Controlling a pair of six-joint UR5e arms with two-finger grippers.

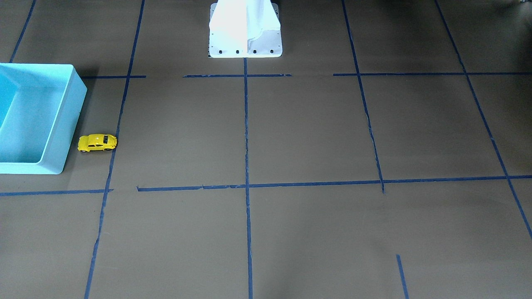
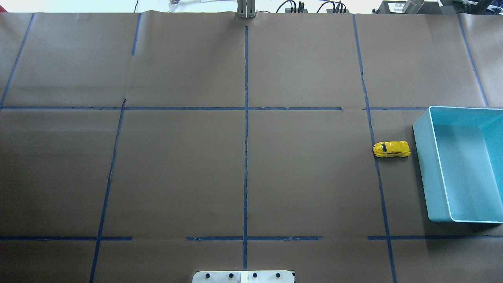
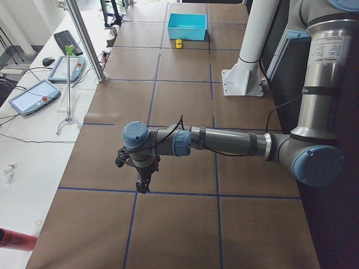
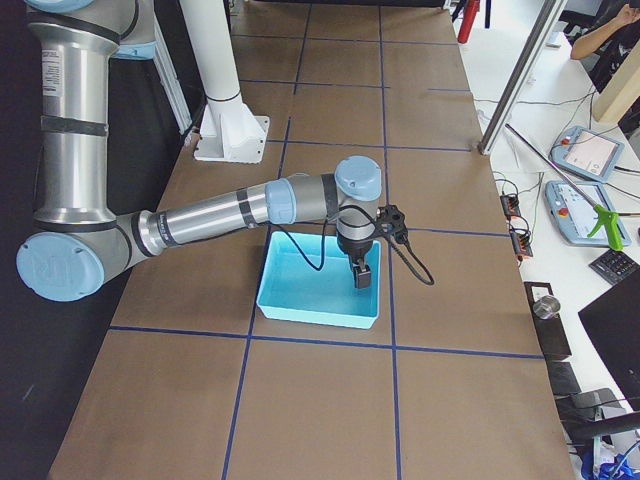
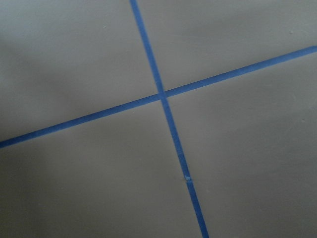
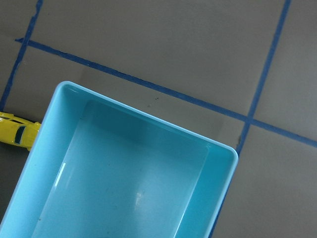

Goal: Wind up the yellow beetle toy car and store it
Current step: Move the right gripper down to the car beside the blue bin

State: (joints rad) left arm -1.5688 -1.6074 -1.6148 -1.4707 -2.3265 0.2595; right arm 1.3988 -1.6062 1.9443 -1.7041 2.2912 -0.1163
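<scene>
Jaws: state cannot be told for the left gripper (image 3: 143, 184) or the right gripper (image 4: 362, 275), as both show in side views only. The right gripper hangs over the turquoise bin (image 2: 428, 169). The yellow beetle toy car (image 2: 391, 149) stands outside the bin on the table (image 2: 177, 177), on its wheels, just beside the bin wall. In the right wrist view the car is partly cut off by the left edge of the picture.

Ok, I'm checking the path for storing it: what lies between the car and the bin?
Nothing. The overhead view shows only a narrow bare strip of brown table cover between the car and the near wall of the bin; the front-facing view agrees.
</scene>
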